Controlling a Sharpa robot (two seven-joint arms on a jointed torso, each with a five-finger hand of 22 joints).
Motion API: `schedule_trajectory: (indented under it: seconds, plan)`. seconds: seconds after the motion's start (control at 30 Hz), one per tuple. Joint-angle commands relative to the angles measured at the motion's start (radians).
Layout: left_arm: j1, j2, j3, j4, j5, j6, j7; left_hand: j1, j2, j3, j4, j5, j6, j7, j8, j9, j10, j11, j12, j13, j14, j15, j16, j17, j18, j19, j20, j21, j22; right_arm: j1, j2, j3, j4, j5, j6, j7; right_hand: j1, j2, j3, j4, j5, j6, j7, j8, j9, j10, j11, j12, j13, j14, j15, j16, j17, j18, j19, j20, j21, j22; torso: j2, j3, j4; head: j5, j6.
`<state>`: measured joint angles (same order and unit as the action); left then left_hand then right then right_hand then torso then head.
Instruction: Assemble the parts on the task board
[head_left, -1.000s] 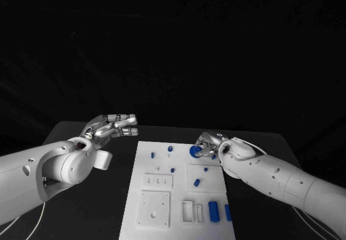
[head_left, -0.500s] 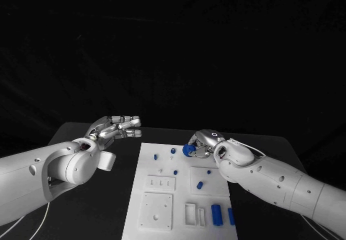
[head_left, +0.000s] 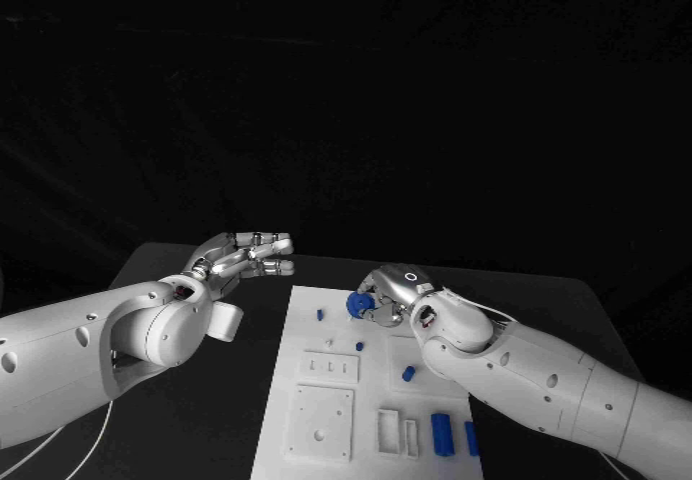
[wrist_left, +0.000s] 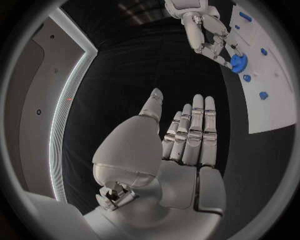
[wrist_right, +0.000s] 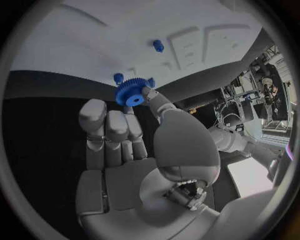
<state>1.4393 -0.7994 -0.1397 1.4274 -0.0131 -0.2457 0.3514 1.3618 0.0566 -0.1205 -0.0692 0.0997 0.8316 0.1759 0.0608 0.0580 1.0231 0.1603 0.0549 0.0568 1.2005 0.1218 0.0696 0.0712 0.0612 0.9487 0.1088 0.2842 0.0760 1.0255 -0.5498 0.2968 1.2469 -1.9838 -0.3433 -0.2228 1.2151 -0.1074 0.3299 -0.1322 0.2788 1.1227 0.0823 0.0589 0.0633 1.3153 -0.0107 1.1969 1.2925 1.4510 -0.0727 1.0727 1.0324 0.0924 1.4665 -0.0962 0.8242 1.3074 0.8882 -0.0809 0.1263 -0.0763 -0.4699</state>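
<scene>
A robot's right hand (head_left: 387, 298) pinches a small blue gear (head_left: 359, 301) between its thumb and fingertips over the far end of a white task board (head_left: 325, 425) on a black table (head_left: 570, 300). The wrist camera behind that hand shows the gear (wrist_right: 130, 93) face on, toothed around its rim with a hole through its centre, held at the tips of the fingers (wrist_right: 112, 125) against the thumb, the board's white surface beyond it.

From the gear, a small blue peg (head_left: 319, 314) stands on the board at about 8 o'clock, and another blue peg (head_left: 359, 346) at 6 o'clock. A third blue piece (head_left: 408, 374) sits further down toward 5 o'clock. Two larger blue blocks (head_left: 443, 434) stand side by side near the board's near right corner, just beside a white slotted block (head_left: 389, 429). Raised white square plates (head_left: 320, 407) occupy the near left part of the board.

The left hand (head_left: 248, 255) hangs above the table off the board's far left corner, at roughly 9 o'clock from the gear and well apart from it. Its fingers (wrist_left: 199, 125) are extended side by side, the thumb apart, holding nothing.
</scene>
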Motion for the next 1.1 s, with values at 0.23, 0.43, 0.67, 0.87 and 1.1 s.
schedule_trajectory:
  seconds: [0.23,0.43,0.67,0.87,1.1]
  plan:
    - [0.001,0.007,0.001,0.001,-0.003,0.017,0.006,-0.004,-0.008,0.002,-0.004,-0.001,-0.001,-0.001,-0.003,-0.001,-0.008,-0.001,0.005,0.001,-0.006,-0.003,-0.004,-0.002,-0.001,-0.007,-0.002,0.002,-0.001,-0.004,0.052,-0.013,-0.071,-0.065,-0.029,-0.011,0.009,-0.002,0.001,0.006,-0.002,0.002,0.003,0.003,0.0,0.002,0.001,-0.001,-0.001,-0.001,-0.007,0.002,-0.002,-0.01,0.058,-0.004,0.004,0.077,0.001,-0.001,0.0039,0.005,-0.004]
    - [0.001,0.01,0.001,-0.002,-0.004,0.018,0.005,-0.004,-0.008,0.002,-0.004,-0.001,-0.001,-0.001,-0.003,-0.001,-0.008,-0.001,0.005,0.001,-0.006,-0.003,-0.004,-0.002,-0.001,-0.007,-0.002,0.002,-0.001,-0.005,0.072,-0.02,-0.097,-0.066,-0.024,-0.008,0.008,-0.002,0.002,0.007,-0.002,0.0,0.003,0.003,0.0,0.001,0.002,-0.003,-0.002,-0.001,-0.007,0.001,-0.004,-0.01,0.058,-0.005,0.002,0.077,0.002,-0.0005,0.0036,0.005,-0.006]
    - [0.001,0.015,0.001,-0.003,-0.004,0.019,0.005,-0.004,-0.008,0.002,-0.004,-0.001,-0.001,-0.001,-0.003,-0.001,-0.008,-0.001,0.005,0.001,-0.006,-0.003,-0.004,-0.002,-0.001,-0.007,-0.002,0.002,-0.001,-0.006,0.095,-0.028,-0.127,-0.067,-0.021,-0.004,0.008,-0.002,0.001,0.007,-0.002,-0.002,0.004,0.002,0.0,-0.001,0.002,-0.004,-0.003,-0.001,-0.007,-0.001,-0.005,-0.01,0.058,-0.005,0.0,0.076,0.001,-0.0002,0.0035,0.007,-0.007]
    - [0.001,0.019,0.001,-0.004,-0.004,0.02,0.004,-0.004,-0.008,0.002,-0.004,-0.001,-0.001,-0.001,-0.003,-0.001,-0.008,-0.001,0.005,0.001,-0.006,-0.003,-0.004,-0.002,-0.001,-0.007,-0.002,0.002,-0.001,-0.006,0.108,-0.034,-0.148,-0.067,-0.014,-0.001,0.007,-0.002,0.001,0.007,-0.002,-0.002,0.004,0.003,0.0,-0.001,0.002,-0.005,-0.004,-0.002,-0.007,-0.002,-0.006,-0.01,0.058,-0.005,-0.001,0.076,0.001,-0.0004,0.0029,0.007,-0.009]
    - [0.001,0.02,0.001,-0.005,-0.004,0.021,0.003,-0.004,-0.008,0.002,-0.004,-0.001,-0.001,-0.001,-0.003,-0.001,-0.008,-0.001,0.005,0.001,-0.006,-0.003,-0.004,-0.002,-0.001,-0.007,-0.002,0.002,-0.001,-0.006,0.118,-0.04,-0.168,-0.066,-0.014,0.002,0.006,-0.004,-0.004,0.007,-0.007,-0.014,0.007,0.003,-0.001,-0.008,0.004,-0.015,-0.011,-0.003,-0.006,-0.008,-0.011,-0.009,0.057,-0.004,-0.008,0.074,0.002,0.0,0.0014,0.008,-0.008]
